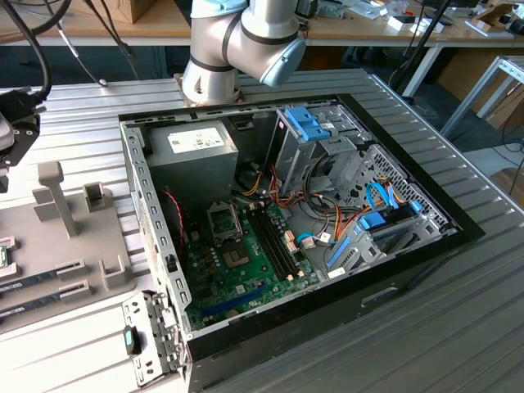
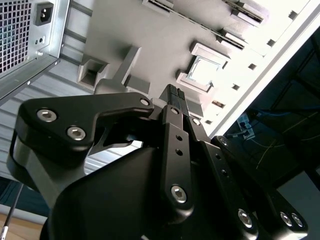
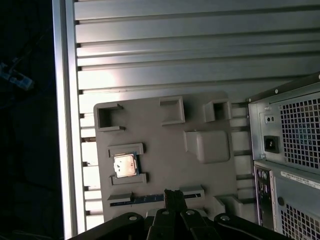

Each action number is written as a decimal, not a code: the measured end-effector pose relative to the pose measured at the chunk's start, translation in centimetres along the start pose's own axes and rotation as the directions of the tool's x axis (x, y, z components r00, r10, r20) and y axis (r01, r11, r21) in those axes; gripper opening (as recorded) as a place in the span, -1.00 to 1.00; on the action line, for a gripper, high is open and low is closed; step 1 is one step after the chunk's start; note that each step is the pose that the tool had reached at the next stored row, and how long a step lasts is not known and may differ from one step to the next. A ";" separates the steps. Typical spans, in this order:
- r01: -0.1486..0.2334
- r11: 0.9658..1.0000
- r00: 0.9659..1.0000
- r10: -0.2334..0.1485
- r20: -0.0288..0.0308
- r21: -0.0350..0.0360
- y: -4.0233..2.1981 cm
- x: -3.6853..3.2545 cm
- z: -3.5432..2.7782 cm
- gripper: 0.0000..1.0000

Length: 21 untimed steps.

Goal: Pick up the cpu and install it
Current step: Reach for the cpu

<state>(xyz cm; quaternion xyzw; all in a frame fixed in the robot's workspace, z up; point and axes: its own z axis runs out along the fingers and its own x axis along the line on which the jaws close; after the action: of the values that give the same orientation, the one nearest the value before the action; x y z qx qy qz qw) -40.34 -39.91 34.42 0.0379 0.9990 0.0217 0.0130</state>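
My fingers (image 3: 169,196) are pressed together with nothing between them, so my gripper (image 3: 173,192) hangs empty over the grey fixture plate (image 3: 165,140). The cpu (image 3: 124,165) lies flat in its small framed nest on that plate, silvery top up. It is well below my fingertips and untouched. In the exterior view the plate sits at about nine o'clock from the open computer case (image 1: 141,196). The green motherboard (image 1: 246,274) lies on the case's floor, toward seven o'clock inside it.
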 end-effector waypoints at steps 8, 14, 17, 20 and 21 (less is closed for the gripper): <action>0.000 1.000 1.000 0.000 0.000 0.000 -0.03 0.14 0.45 -0.79; 0.000 1.000 1.000 0.000 0.000 0.000 -0.04 0.20 0.69 -0.79; 0.000 1.000 1.000 0.000 0.000 0.000 -0.05 0.23 0.80 -0.79; 0.000 1.000 1.000 0.000 0.000 0.000 -0.06 0.26 0.91 -0.79; 0.000 1.000 1.000 0.000 0.000 0.000 -0.06 0.27 0.95 -0.79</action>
<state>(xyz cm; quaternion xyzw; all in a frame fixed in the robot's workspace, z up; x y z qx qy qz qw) -40.58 -39.92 33.47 0.0379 0.9990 0.0217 0.0130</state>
